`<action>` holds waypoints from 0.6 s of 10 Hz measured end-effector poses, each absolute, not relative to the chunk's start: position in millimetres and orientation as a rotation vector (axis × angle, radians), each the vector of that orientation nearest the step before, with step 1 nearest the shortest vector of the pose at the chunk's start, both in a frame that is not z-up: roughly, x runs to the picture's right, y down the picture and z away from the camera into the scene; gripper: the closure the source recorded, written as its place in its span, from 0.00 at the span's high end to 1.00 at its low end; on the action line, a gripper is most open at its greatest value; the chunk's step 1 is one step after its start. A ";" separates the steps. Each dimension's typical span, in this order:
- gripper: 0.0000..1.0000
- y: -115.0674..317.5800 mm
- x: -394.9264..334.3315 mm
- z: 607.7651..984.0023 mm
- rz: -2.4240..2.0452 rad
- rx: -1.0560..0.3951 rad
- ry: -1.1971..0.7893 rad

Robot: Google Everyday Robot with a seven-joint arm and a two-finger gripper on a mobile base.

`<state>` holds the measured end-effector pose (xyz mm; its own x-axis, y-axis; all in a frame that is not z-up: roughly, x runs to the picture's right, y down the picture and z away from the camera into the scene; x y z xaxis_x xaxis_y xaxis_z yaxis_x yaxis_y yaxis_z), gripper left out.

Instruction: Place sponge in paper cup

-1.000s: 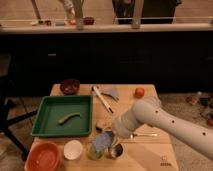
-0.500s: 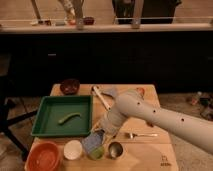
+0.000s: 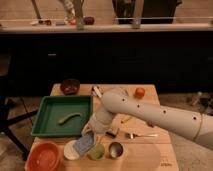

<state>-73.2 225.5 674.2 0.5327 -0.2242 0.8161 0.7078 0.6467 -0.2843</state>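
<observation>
The sponge [image 3: 84,143], a flat blue-grey pad, hangs tilted over the right rim of the small white paper cup [image 3: 70,151] near the table's front edge. My gripper [image 3: 90,132] is at the end of the white arm [image 3: 150,116], which reaches in from the right. It sits directly above the sponge's upper end and is shut on it. The cup's right part is hidden behind the sponge.
An orange bowl [image 3: 44,156] stands left of the cup, with a green cup [image 3: 97,152] and a metal cup [image 3: 116,149] to its right. A green tray [image 3: 46,116] holds a green item. A dark block [image 3: 112,133], a fork [image 3: 138,135], an orange fruit [image 3: 139,92] and a dark bowl [image 3: 70,86] lie around.
The gripper has carried the sponge leftward, from over the green cup to over the paper cup's rim. The arm's elbow swung left and farther over the table.
</observation>
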 end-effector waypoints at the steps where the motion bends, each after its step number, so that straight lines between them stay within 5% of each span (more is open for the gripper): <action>1: 0.00 225.3 -71.4 674.4 -0.602 -0.658 -0.830; 6: 0.00 225.4 -72.9 674.5 -0.604 -0.658 -0.832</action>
<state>-72.9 225.4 674.5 0.5338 -0.2235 0.8155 0.7064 0.6480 -0.2848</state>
